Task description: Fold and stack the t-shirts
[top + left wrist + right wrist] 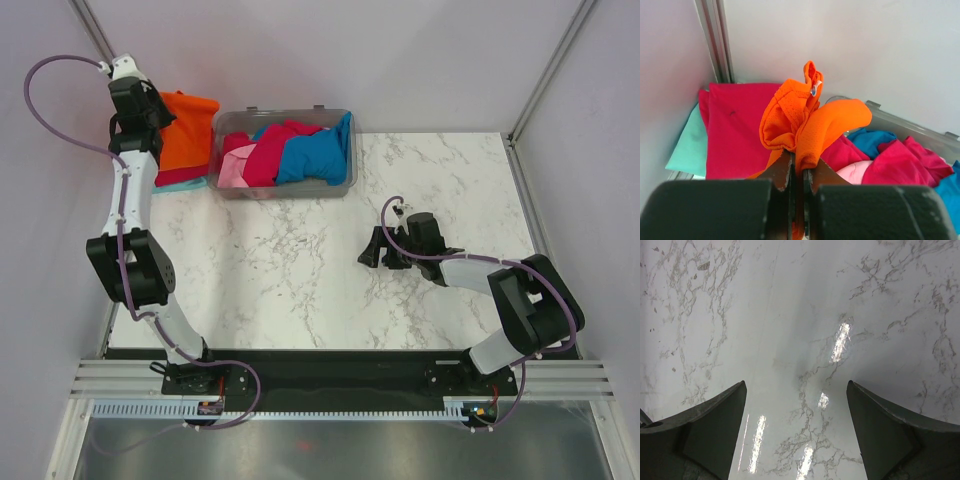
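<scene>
Left wrist view: the left jaws are clamped together on a bunch of the orange t-shirt (810, 125), and its crumpled cloth rises above them with a small tag showing near the top. Behind it, a folded crimson t-shirt (735, 130) lies flat on a teal t-shirt (685, 145), close to the metal post (715, 40) in the corner.

From the top external view, the orange cloth spreads over that stack at the far left corner of the bench (300, 270), with only a crimson band and a teal edge peeking out below. Whether the cloth rests on the stack or hangs just above it cannot be told.

Just beside the stack, to its right, stands the grey bin (348, 185). It holds a loose crimson t-shirt (265, 155), a pink t-shirt (232, 172) and a blue t-shirt (315, 155), all jumbled together.

The right jaws stand wide apart over bare marble on the right half of the bench, well apart from the bin, and hold nothing.
</scene>
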You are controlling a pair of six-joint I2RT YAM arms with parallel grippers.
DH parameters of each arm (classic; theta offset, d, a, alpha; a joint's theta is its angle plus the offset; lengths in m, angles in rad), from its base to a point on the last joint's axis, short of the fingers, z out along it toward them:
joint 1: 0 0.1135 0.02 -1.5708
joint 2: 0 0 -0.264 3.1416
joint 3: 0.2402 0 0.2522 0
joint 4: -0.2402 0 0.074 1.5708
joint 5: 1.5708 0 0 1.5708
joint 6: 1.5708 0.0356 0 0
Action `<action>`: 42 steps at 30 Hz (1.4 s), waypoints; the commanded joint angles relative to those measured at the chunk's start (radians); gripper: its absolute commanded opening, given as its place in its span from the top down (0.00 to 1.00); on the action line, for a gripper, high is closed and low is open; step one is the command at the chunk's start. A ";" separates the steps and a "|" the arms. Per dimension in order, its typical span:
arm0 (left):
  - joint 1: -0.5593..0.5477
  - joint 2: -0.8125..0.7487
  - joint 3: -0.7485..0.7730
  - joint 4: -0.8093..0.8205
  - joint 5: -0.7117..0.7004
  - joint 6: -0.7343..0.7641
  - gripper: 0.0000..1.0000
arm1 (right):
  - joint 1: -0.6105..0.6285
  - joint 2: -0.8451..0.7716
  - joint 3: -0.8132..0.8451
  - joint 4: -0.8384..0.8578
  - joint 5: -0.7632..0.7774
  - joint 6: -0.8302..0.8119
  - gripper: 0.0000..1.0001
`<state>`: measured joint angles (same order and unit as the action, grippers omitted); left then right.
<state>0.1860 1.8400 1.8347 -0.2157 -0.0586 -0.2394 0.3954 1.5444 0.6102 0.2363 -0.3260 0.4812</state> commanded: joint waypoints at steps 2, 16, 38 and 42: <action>0.004 -0.005 -0.006 0.039 0.043 -0.020 0.98 | -0.001 0.043 -0.012 -0.092 0.004 -0.021 0.10; 0.059 0.312 0.239 0.003 0.134 0.084 0.98 | -0.001 0.052 -0.006 -0.095 0.002 -0.023 0.10; 0.162 0.681 0.583 0.231 -0.153 0.148 0.00 | -0.013 0.040 -0.003 -0.097 0.012 -0.019 0.11; 0.164 0.576 0.516 0.190 -0.270 0.078 0.00 | -0.012 0.033 -0.010 -0.091 0.015 -0.018 0.11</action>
<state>0.3454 2.5507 2.3608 -0.0654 -0.1875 -0.1139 0.3885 1.5547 0.6189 0.2390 -0.3378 0.4747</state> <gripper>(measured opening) 0.993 0.894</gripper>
